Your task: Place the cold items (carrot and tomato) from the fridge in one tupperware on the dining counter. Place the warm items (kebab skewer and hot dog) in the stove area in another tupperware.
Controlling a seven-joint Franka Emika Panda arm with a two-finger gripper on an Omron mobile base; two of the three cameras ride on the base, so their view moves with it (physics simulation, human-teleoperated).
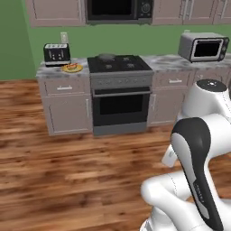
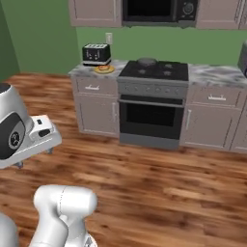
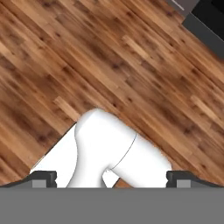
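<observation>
Rendered scene under even, bright, diffuse light — no distinct source and no hard shadows. Soft sheen lies on the wooden floor (image 1: 67, 167) planks. All three views are low in resolution and slightly soft — the stove (image 1: 119, 90) edges blur.

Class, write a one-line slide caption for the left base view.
Robot arm faces a stove flanked by a toaster, a yellow plate of food and a toaster oven.
</observation>
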